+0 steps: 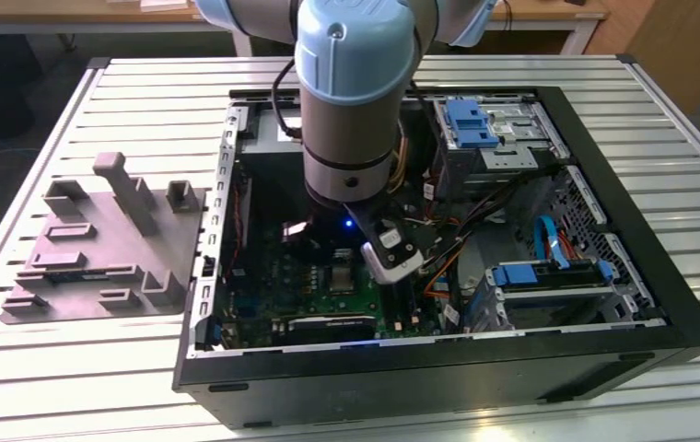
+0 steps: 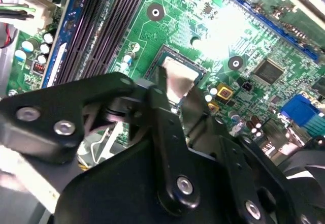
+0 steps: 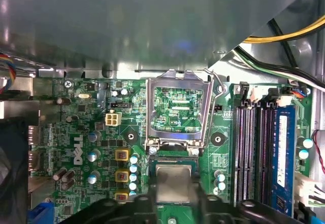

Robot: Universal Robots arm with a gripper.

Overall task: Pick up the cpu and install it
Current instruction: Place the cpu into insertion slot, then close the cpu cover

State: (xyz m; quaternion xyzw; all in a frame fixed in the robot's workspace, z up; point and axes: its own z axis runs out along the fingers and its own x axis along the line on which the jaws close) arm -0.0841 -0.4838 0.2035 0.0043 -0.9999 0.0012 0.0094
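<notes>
The cpu (image 2: 179,75) is a small pale silvery square, and my gripper (image 2: 177,96) is closing on it, one black finger (image 2: 160,93) on each side. In the first wrist view the cpu (image 3: 172,182) sits low over the black socket (image 3: 172,161) on the green motherboard (image 3: 101,148). The socket's metal frame (image 3: 177,88) stands flipped open just beyond it. I cannot tell whether the chip rests in the socket or hovers just above it. In the exterior view my gripper (image 1: 370,267) reaches down into the open computer case (image 1: 449,368).
Dark memory slots (image 3: 251,153) run beside the socket. Yellow and black cables (image 3: 284,36) and a grey power-supply box (image 3: 127,21) lie close behind it. Drive bays with blue clips (image 1: 547,272) fill the case's right side. A grey plastic tray with upright blocks (image 1: 80,276) sits on the slatted table at the exterior view's left.
</notes>
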